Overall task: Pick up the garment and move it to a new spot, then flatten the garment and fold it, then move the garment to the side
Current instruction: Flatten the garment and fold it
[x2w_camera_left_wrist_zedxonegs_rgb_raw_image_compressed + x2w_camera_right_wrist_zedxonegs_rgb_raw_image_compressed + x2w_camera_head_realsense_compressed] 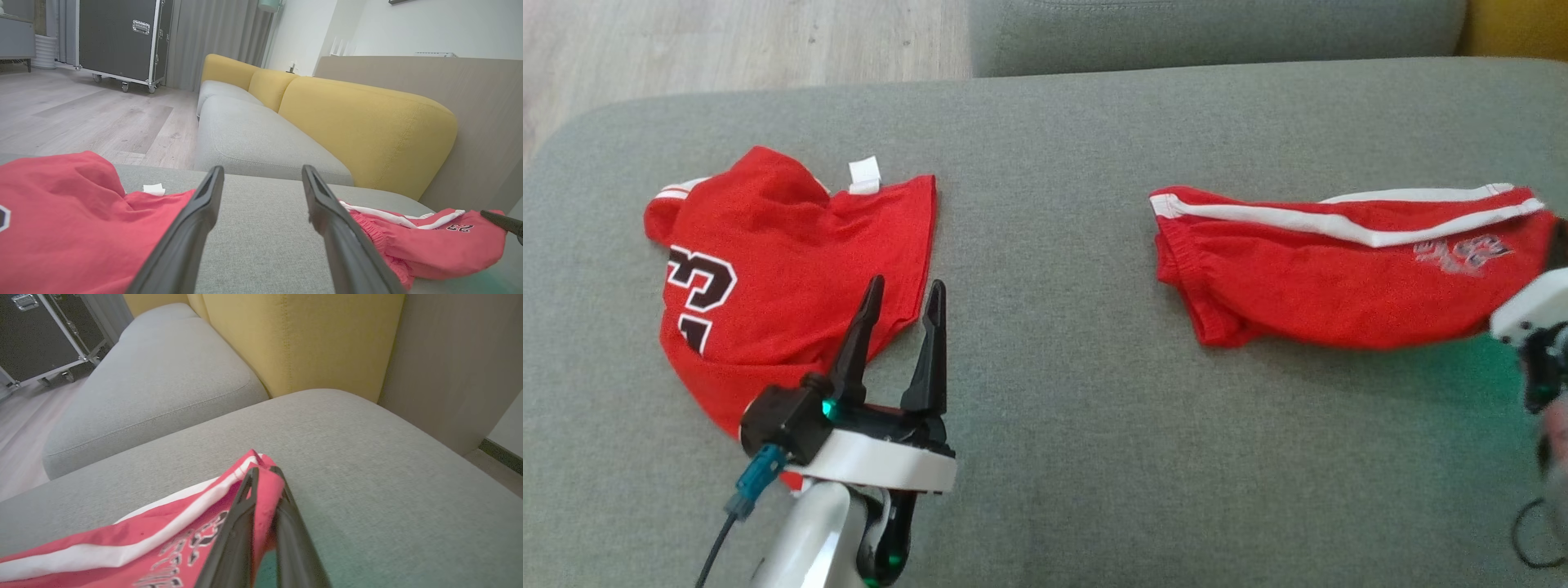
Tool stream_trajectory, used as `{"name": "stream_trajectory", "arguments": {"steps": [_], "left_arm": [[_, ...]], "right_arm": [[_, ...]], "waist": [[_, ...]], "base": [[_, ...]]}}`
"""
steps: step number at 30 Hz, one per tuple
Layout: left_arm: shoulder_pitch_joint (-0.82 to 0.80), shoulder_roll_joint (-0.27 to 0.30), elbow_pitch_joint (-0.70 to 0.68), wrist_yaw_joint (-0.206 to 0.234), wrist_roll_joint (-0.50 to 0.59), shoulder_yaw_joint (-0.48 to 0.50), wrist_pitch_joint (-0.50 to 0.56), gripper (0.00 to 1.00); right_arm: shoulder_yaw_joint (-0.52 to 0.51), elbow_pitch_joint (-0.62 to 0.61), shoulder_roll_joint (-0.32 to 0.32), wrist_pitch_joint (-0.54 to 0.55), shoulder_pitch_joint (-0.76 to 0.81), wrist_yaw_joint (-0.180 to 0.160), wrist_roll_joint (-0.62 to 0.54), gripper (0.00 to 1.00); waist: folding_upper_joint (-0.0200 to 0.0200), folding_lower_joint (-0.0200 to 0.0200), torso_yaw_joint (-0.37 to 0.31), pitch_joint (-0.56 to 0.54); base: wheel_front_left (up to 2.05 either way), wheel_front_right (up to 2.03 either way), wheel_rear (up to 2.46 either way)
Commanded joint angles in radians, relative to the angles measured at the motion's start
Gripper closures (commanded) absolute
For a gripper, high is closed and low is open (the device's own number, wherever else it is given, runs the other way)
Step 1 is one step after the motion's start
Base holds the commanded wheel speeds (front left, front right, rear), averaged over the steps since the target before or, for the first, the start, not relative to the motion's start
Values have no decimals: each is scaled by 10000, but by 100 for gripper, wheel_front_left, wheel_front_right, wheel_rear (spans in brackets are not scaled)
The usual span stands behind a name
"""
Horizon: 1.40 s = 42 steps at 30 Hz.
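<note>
1. Left gripper (pixel 907 284): nearest us, its fingers spread wide and empty, hovering over the grey cushion (pixel 1054 425) at the right edge of the jersey.
2. Red jersey (pixel 784 269): lies bunched on the left part of the cushion, with a white label showing at its top.
3. Red shorts (pixel 1339 278): the garment in hand, as we judge. They lie lengthwise on the right part of the cushion, well apart from the jersey, with white stripes along the upper edge.
4. Right gripper (pixel 264 470): its fingers are pressed together on a corner at the right end of the shorts, pinching red cloth between them.
5. Handling: we judge the cloth thin, light and limp. From one pinch it should sag and trail rather than stay flat. We would hold a hem, or the gathered left end, which looks like the waistband. A second hold by the free gripper at the opposite corner should keep the shorts spread.
</note>
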Motion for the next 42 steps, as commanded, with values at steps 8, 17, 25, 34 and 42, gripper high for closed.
{"name": "stream_trajectory", "arguments": {"steps": [8,17,25,34,42], "left_arm": [[31,55,-267,-60,63,449,-93,0],[215,55,-290,-56,63,581,-93,0],[283,55,-265,-53,2,576,-93,0],[331,55,-276,-28,-6,616,-93,0],[351,55,-265,10,-107,656,-93,0]], "right_arm": [[979,-1167,1042,-343,-27,-9,382,100],[3680,-3147,2242,-387,523,-9,1805,100],[6604,-3729,2299,-209,1083,-9,2858,100],[8624,-3173,1990,-172,1281,-9,3442,100],[10228,-2416,2052,-10,1189,-9,3618,0]], "waist": [[0,1,104,-429],[0,1,326,-755],[0,1,734,-785],[0,1,920,-763],[0,1,604,-798]], "base": [[0,0,0],[0,0,0],[0,0,0],[0,0,0],[0,0,0]]}}
